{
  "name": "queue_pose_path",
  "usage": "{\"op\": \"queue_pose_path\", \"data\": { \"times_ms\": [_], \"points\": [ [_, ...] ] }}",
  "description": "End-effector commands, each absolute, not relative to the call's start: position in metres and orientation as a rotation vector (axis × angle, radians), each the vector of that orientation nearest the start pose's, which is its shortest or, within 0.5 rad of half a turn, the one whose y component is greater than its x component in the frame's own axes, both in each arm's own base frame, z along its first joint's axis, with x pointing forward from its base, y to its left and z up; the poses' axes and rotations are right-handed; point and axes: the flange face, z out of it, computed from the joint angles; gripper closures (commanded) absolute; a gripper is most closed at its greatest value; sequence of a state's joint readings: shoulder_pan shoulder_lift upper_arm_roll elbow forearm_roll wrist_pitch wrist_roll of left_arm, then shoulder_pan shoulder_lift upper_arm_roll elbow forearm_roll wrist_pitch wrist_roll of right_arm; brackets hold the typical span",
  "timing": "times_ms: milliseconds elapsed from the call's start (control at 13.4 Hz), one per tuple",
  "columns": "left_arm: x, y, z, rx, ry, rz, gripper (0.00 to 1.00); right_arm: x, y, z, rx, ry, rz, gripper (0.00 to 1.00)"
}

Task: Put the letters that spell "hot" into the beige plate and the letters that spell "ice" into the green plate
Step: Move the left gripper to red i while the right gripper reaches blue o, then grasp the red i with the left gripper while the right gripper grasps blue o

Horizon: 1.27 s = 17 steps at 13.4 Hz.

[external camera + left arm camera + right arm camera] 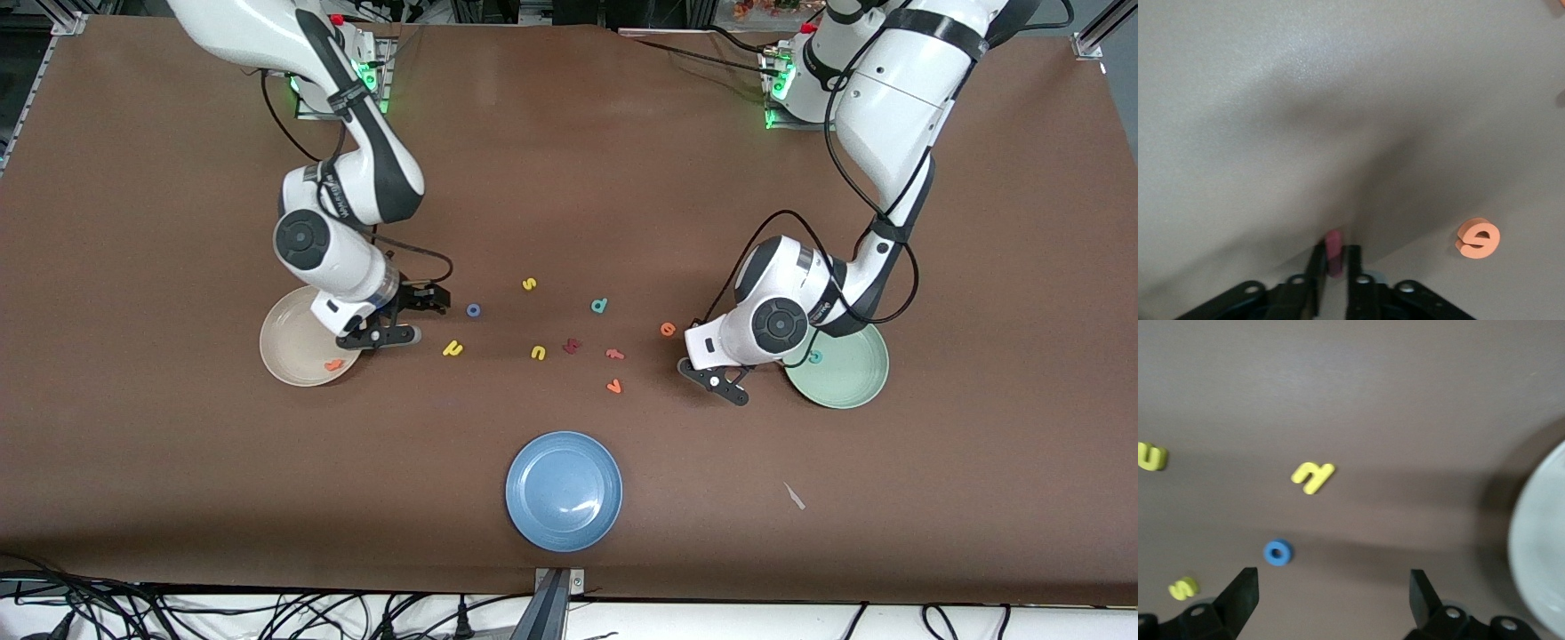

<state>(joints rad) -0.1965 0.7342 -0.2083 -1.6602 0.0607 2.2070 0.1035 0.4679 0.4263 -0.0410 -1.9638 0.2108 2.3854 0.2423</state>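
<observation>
My left gripper (714, 380) is shut on the dark red i (1333, 243), low over the table beside the green plate (855, 384). The teal c (815, 356) lies in that plate. The orange e (668, 329) (1478, 239) lies on the table close by. My right gripper (416, 318) (1333, 580) stands open and empty next to the beige plate (289, 342) (1545, 553), which holds the orange t (333, 364). The blue o (473, 310) (1277, 553) and the yellow h (453, 348) (1313, 477) lie on the table just past its fingers.
Loose letters in mid-table: yellow s (529, 284), yellow arch (538, 353), teal d (599, 306), a dark red letter (572, 345), a small orange letter (614, 354), orange v (613, 386). A blue plate (564, 491) sits nearest the front camera.
</observation>
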Motion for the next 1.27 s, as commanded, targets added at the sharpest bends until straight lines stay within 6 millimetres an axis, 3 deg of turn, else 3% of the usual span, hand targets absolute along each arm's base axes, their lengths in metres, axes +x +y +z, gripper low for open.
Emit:
{"op": "queue_pose_path", "data": {
  "times_ms": [0, 149, 299, 523, 747, 896, 1120, 1195],
  "points": [
    [0.614, -0.246, 0.175, -3.07, 0.796, 0.268, 1.0, 0.548, 0.292, 0.246, -3.012, 0.117, 0.02, 0.0],
    [0.617, -0.242, 0.184, -3.07, 0.786, 0.265, 1.0, 0.543, 0.304, 0.236, -3.009, 0.194, 0.011, 0.0],
    [0.625, -0.233, 0.211, -3.071, 0.762, 0.242, 1.0, 0.538, 0.312, 0.22, -3.017, 0.2, 0.022, 0.0],
    [0.637, -0.183, 0.248, -3.062, 0.68, 0.324, 1.0, 0.538, 0.327, 0.199, -3.034, 0.17, 0.043, 0.0],
    [0.641, -0.115, 0.256, -3.039, 0.741, 0.38, 1.0, 0.539, 0.329, 0.191, -3.042, 0.163, 0.052, 0.0],
    [0.638, -0.089, 0.249, -2.997, 0.76, 0.402, 1.0, 0.538, 0.328, 0.188, -3.062, 0.129, 0.047, 0.03],
    [0.614, -0.057, 0.207, -2.911, 0.809, 0.403, 1.0, 0.537, 0.328, 0.181, -3.082, 0.131, 0.05, 0.13],
    [0.606, -0.048, 0.202, -2.918, 0.804, 0.37, 1.0, 0.535, 0.33, 0.181, -3.086, 0.146, 0.047, 0.15]
  ]
}}
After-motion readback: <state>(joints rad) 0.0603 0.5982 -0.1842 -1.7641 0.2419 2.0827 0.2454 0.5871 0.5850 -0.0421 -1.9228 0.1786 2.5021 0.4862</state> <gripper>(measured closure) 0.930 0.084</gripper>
